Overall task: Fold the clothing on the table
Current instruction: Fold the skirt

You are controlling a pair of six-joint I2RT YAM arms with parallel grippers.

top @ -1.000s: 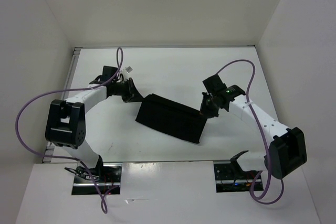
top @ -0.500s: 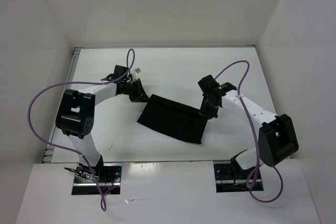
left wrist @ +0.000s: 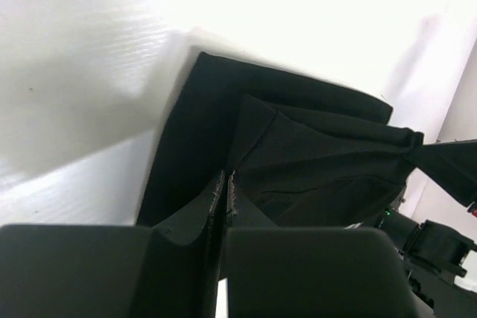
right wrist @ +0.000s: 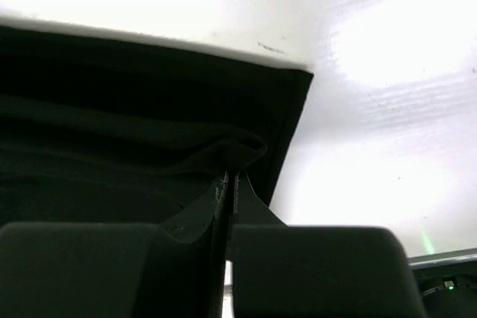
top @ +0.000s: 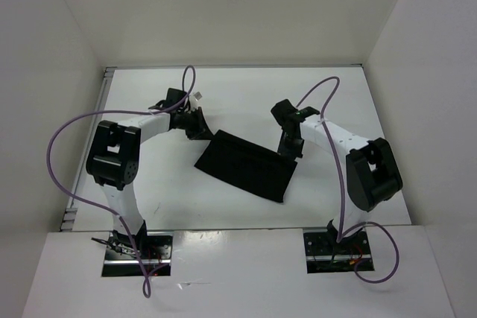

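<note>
The clothing (top: pixel 246 165) is a black folded slab lying slantwise in the middle of the white table (top: pixel 246 98). My left gripper (top: pixel 203 132) is at its upper left corner, shut on a raised layer of the fabric. In the left wrist view the jaws (left wrist: pixel 226 180) pinch that layer of the clothing (left wrist: pixel 313 161), which stretches up off the lower layer. My right gripper (top: pixel 289 148) is at the upper right corner, also shut on fabric. In the right wrist view the jaws (right wrist: pixel 227 179) hold a small fold of the clothing (right wrist: pixel 134 132).
White upright walls stand on three sides of the table. A thin metal strip (top: pixel 105 98) runs down its left edge. Purple cables (top: pixel 328 87) loop above both arms. The right arm's wrist (left wrist: pixel 440 251) shows in the left wrist view beyond the garment.
Both arms have drawn inward, elbows swinging toward the middle. The left gripper has shifted right and the right gripper slightly left and back, the held edge of the clothing moving with them.
</note>
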